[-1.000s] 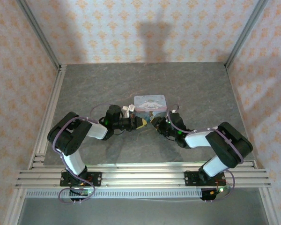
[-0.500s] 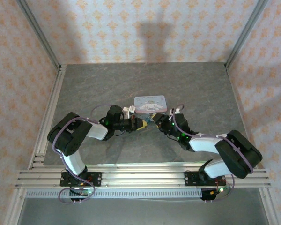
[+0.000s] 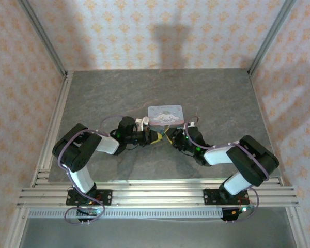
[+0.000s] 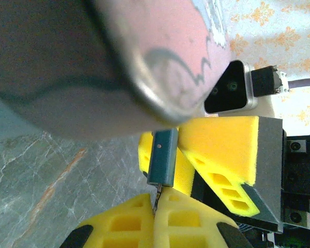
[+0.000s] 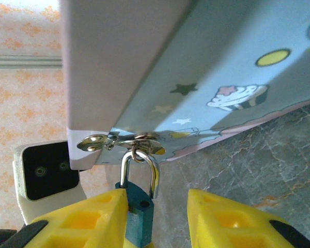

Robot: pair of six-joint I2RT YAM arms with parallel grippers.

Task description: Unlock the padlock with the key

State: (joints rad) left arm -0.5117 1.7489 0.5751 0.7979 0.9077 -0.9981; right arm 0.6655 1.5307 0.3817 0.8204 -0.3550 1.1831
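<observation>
The tin stands near the middle of the tabletop, and both arms reach to its near side. In the top view the left gripper and the right gripper point toward each other, very close together, just before the tin.

The padlock hangs with its silvery shackle through the metal hasp at the edge of the tin. Its bluish body is between the yellow fingers of the right gripper. It touches one finger, and the other finger stays apart from it with a clear gap, so these fingers are moderately wide and do not clamp.

In the left wrist view the left gripper has its two yellow fingers pressed almost together on the key, a thin piece of metal. The tip of the key meets the bottom face of the padlock. How deep it sits in the lock, I cannot tell.
</observation>
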